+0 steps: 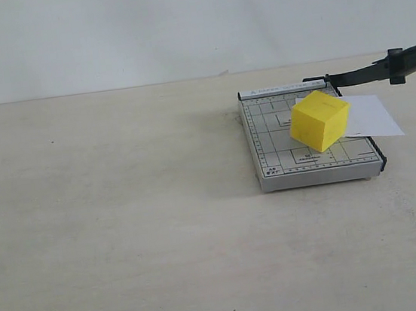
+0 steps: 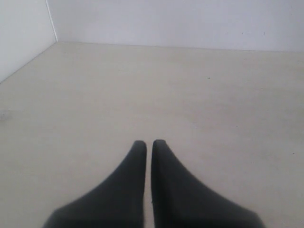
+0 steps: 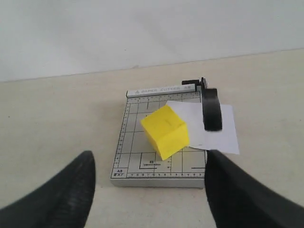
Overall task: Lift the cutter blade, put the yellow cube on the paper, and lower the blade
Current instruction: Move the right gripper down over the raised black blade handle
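The yellow cube (image 1: 320, 120) sits on the grey gridded base (image 1: 276, 155), resting partly on the white paper (image 1: 370, 115), which sticks out past the base's right edge. The black cutter blade (image 1: 379, 68) is lifted off the base and slants up to the right from its hinge at the back. The right wrist view shows the cube (image 3: 165, 131), paper (image 3: 221, 128) and blade handle (image 3: 212, 109) ahead of my open, empty right gripper (image 3: 149, 154). My left gripper (image 2: 148, 142) is shut on nothing above bare tabletop. Neither gripper shows in the exterior view.
The cutter stands right of centre on a pale beige table (image 1: 126, 226), with a white wall (image 1: 176, 23) behind. The left wrist view shows a wall corner (image 2: 50, 19) at the table's far edge.
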